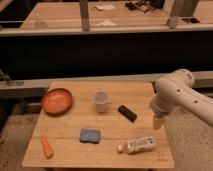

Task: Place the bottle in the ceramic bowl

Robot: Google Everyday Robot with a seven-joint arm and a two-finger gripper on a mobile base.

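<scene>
Wooden table [70, 125] seen from above and in front, with a white robot arm [181, 95] entering from the right edge of the frame.

(a) The bottle [137, 145], whitish, lies on its side near the table's lower right corner, cap toward the left. Its label shows as a faint darker patch, and no writing or brand can be read.

(b) The ceramic bowl [56, 100], orange-red and shallow, stands at the table's upper left, well apart from the bottle.

(c) A translucent white cup [101, 101] stands upright at upper centre, right of the bowl.

(d) A small black oblong object [127, 113] lies diagonally just right of and below the cup.

(e) A blue sponge [90, 135] lies flat at lower centre.

(f) An orange carrot [46, 146] lies at lower left.

(g) The gripper [158, 121] hangs below the arm's rounded joint, over the table's right edge, above and to the right of the bottle and apart from it. Whether it is released or clenched cannot be told.

No object on the table bears legible lettering.
</scene>
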